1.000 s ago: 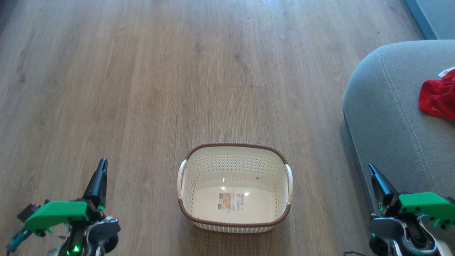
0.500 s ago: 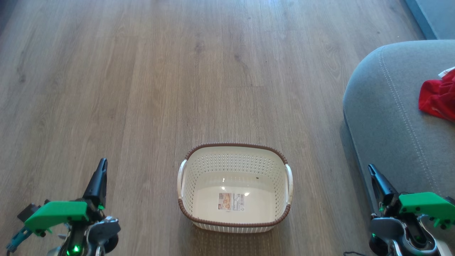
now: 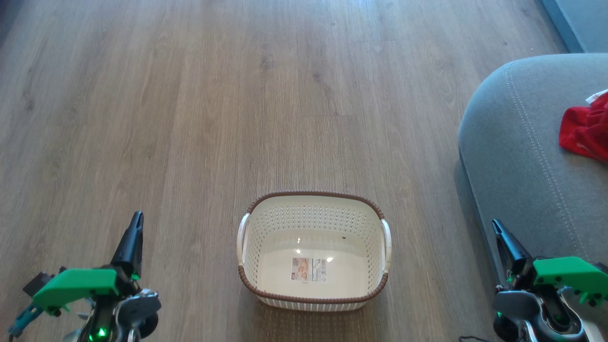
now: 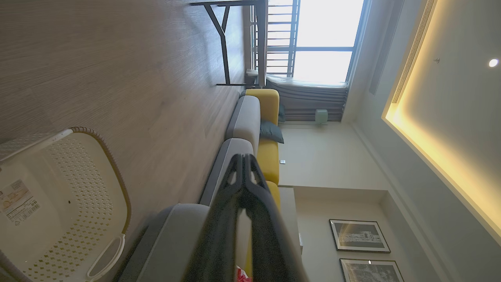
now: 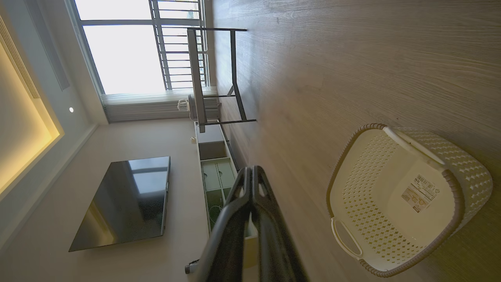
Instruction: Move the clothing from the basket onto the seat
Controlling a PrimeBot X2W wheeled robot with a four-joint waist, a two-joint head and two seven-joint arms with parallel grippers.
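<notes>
The cream basket point(image 3: 313, 202) with a brown rim stands on the wood floor, holding nothing but a label sticker point(image 3: 309, 270); it also lies at the lower left in the left wrist view as the basket point(image 4: 62, 203) and at the lower right in the right wrist view as the basket point(image 5: 395, 199). Red clothing point(image 3: 586, 128) rests on the grey seat point(image 3: 517, 156) at the right edge. My left gripper point(image 3: 136, 219) is shut with nothing in it, left of the basket. My right gripper point(image 3: 496, 225) is shut with nothing in it, beside the seat's front edge.
Wood floor point(image 3: 237, 95) stretches ahead of the basket. A grey and yellow sofa point(image 4: 254, 129) runs along the wall. A dark-legged table point(image 5: 211, 74), a low cabinet point(image 5: 213, 172) and a black screen point(image 5: 125, 199) stand toward the window side.
</notes>
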